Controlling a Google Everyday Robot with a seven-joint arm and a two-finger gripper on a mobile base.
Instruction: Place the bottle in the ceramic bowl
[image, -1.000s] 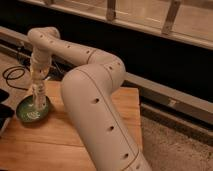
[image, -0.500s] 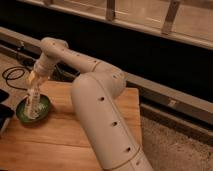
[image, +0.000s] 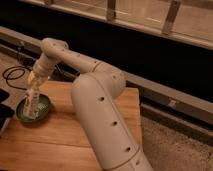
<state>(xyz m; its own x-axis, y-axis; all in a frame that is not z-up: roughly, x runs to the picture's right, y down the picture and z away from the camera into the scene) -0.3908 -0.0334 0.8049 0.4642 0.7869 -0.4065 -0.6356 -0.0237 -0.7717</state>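
Your gripper (image: 33, 96) hangs directly over the ceramic bowl (image: 44, 107), at the left end of the wooden table (image: 65, 140). The bottle (image: 31, 104) leans at a clear slant between the fingers, its lower end down inside the bowl. Whether the fingers clamp it or have parted from it: cannot tell from this view.

Judgement: this is the release step. To do it well, make sure the bottle's base rests on the bowl floor before you let go, then open fully and lift along the bottle's axis. Any sideways drag would likely tip the slim bottle over the rim or slide the bowl, which sits near the table's left edge.

Contents: the bowl holds only the bottle's lower part; nothing else is visible inside it. A black cable (image: 12, 75) lies coiled behind the table, apart from the bowl.
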